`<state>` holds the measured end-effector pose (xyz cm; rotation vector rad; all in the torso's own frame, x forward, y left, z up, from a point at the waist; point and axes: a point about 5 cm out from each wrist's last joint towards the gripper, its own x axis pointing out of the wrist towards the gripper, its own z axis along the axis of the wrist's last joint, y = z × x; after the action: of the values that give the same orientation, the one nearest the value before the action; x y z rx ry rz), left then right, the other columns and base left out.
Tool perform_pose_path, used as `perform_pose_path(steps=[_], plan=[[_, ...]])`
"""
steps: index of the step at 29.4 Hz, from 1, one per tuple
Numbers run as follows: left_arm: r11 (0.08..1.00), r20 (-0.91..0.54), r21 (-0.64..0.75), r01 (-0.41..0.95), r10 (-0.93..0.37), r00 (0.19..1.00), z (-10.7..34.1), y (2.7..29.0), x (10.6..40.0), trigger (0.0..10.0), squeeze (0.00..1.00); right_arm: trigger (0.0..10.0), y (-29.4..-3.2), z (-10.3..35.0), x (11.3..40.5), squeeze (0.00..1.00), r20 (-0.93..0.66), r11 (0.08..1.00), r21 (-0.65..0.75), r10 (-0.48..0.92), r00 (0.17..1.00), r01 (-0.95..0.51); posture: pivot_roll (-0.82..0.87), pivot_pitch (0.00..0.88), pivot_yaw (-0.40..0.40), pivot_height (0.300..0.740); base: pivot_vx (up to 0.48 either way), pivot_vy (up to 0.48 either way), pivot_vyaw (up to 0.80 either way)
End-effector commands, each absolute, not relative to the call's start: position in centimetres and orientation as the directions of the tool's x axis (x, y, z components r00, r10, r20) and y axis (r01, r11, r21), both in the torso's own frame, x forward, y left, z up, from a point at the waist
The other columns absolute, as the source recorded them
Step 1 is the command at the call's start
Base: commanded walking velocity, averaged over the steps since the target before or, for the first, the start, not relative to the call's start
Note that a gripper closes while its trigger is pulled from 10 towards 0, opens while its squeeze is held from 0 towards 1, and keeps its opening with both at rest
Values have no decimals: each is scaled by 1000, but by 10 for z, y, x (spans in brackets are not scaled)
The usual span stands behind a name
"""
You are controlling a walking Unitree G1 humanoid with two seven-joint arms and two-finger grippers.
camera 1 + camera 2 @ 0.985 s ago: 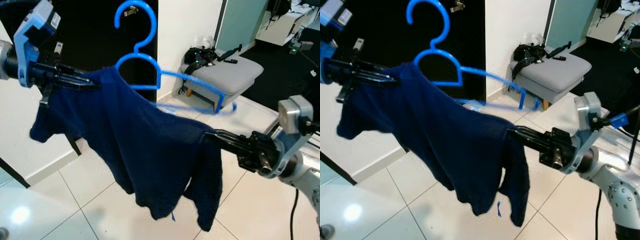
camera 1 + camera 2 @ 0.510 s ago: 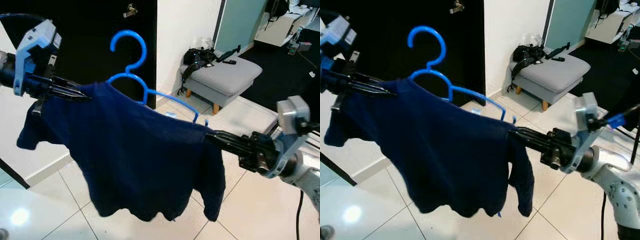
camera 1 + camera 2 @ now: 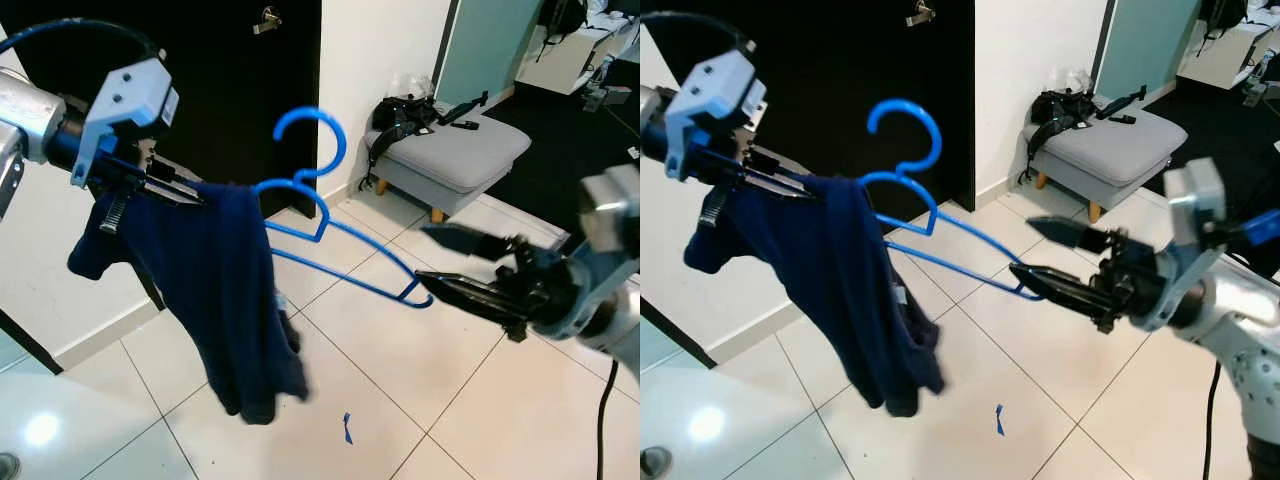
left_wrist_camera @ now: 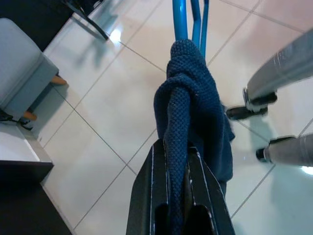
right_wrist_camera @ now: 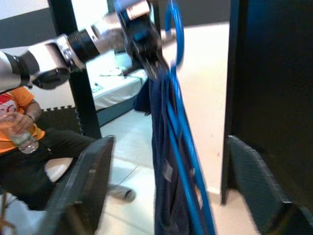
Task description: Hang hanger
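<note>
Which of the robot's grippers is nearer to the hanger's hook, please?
Left. The left gripper pinches the navy shirt beside the blue hanger hook; the right gripper is open at its far end.

The two head views look forward and down from nearly the same spot over the blue hanger (image 3: 330, 215) and tiled floor (image 3: 440, 380), while the left wrist view peers closely along its tool (image 4: 178, 166) at that floor, and the right wrist view faces the hanger from nearby.

glossy white tiled floor (image 3: 400, 350), black door (image 3: 240, 90) with metal handle (image 3: 265, 20), white wall (image 3: 380, 50), grey padded stool (image 3: 455, 150) on wooden legs
</note>
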<state>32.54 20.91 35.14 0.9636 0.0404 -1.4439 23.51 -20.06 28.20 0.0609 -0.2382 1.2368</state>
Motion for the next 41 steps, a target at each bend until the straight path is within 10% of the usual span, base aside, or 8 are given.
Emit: perform_pose_path(steps=[1,8,9,11,20,21,23,41], plan=[[-217,-588,537,815,-790,176,353,201,324,10000,0,10000,-196,290,232,1000,231,316,-125,931,283,-940,74,61,39,740,0,0,0],[-255,-597,552,794,-786,163,355,191,324,10000,0,10000,-185,291,240,835,216,330,-162,931,293,-930,76,59,40,740,0,0,0],[-265,-595,555,788,-788,155,356,188,323,10000,0,10000,-182,288,241,329,205,322,-158,935,288,-933,81,53,37,740,0,0,0],[-278,-596,561,780,-790,147,356,185,322,10000,0,10000,-176,283,244,0,177,320,-155,940,293,-935,79,56,39,740,0,0,0],[-325,-595,572,753,-797,108,357,171,318,10000,0,10000,-164,265,263,0,78,382,-145,924,374,-913,78,47,44,740,0,0,0],[-340,-598,567,750,-797,91,355,168,317,10000,0,4431,-163,264,268,0,69,403,-146,915,397,-903,78,45,44,740,0,0,0],[-359,-601,560,747,-796,68,352,164,315,10000,0,0,-160,263,272,0,68,426,-146,905,420,-893,78,45,44,740,0,0,0],[-416,-606,547,727,-796,0,340,144,312,10000,0,0,-148,262,267,0,81,358,-155,933,350,-921,75,39,46,740,0,0,0]])
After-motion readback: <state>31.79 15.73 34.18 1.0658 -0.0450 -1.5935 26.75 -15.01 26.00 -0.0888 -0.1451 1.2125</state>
